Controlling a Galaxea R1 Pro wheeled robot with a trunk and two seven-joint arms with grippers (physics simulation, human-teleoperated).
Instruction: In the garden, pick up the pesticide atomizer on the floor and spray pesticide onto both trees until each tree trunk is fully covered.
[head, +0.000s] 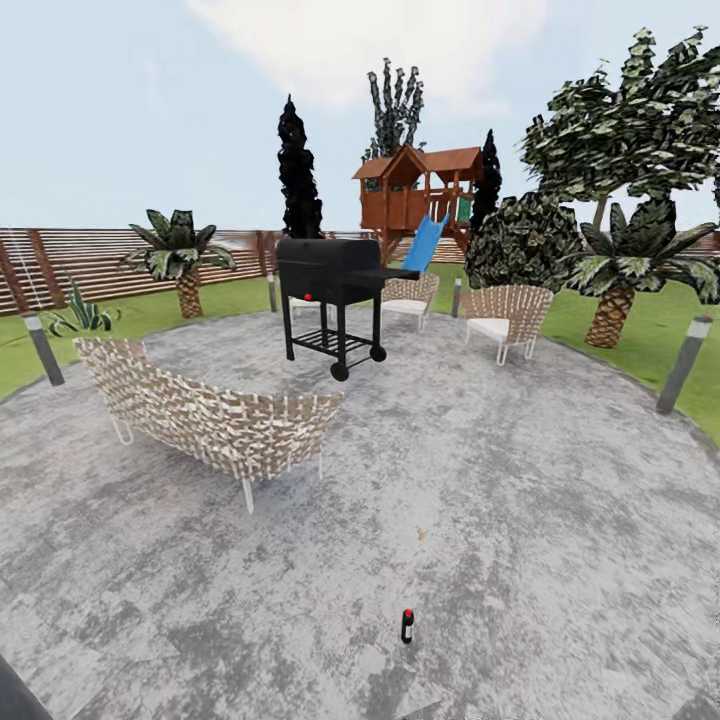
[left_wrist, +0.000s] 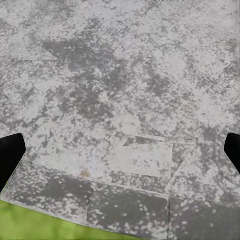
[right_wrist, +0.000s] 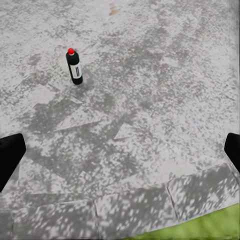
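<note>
The pesticide atomizer (head: 407, 626), a tiny dark bottle with a red top, stands upright on the grey speckled floor (head: 520, 520) near the lower middle of the head view. In the right wrist view the atomizer (right_wrist: 74, 66) stands some way ahead of my right gripper (right_wrist: 120, 152), whose fingers are spread wide and empty. My left gripper (left_wrist: 120, 152) is also open over bare paving by the grass edge. A leafy-crowned tree (head: 640, 110) rises at the back right, its trunk mostly hidden behind a bush and a palm.
A wicker bench (head: 210, 415) stands at left, with a black grill (head: 335, 290) behind it. Two wicker chairs (head: 505, 315) are further back. Grey bollard lamps (head: 685, 365) mark the paving's curved edge. Lawn (head: 640, 340), palms, a wooden playhouse (head: 420, 190) and the slat fence (head: 80, 260) lie beyond.
</note>
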